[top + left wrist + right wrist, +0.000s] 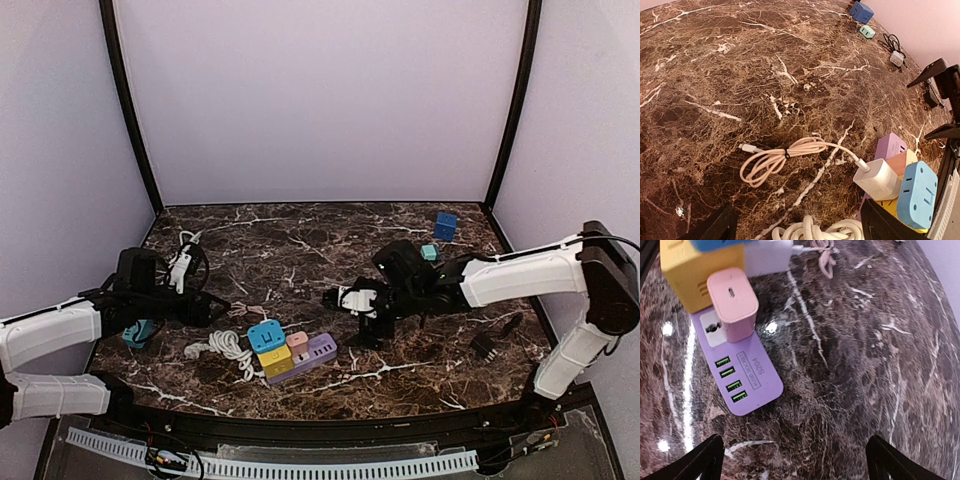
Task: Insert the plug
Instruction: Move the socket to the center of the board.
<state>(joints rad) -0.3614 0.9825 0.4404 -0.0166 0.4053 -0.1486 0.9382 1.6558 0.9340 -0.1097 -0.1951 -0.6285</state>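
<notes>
My right gripper (795, 445) is spread wide with nothing between its fingers. What the next move turns on is where the small pink square charger plug (732, 302) sits from it: ahead of the fingers and off to the left of their centre line in the wrist view, not between them. That plug stands upright in a socket toward the far end of the flat purple plastic power strip (752, 385), close against the yellow plastic adapter block (690, 277). It looks seated to me, though I cannot see its prongs (the body hides them). The strip's long axis runs away from the gripper and a little leftward, with its row of green ports at the near end. From above, the right gripper is the nearer of the two to the pink plug. My left gripper (797, 212), also spread and empty, hangs on the other side of the cluster, facing the white square charger block (877, 179) plugged into the cluster's side. If a final press is wanted, I'd first shift the right arm leftward — centring it over the plug.
</notes>
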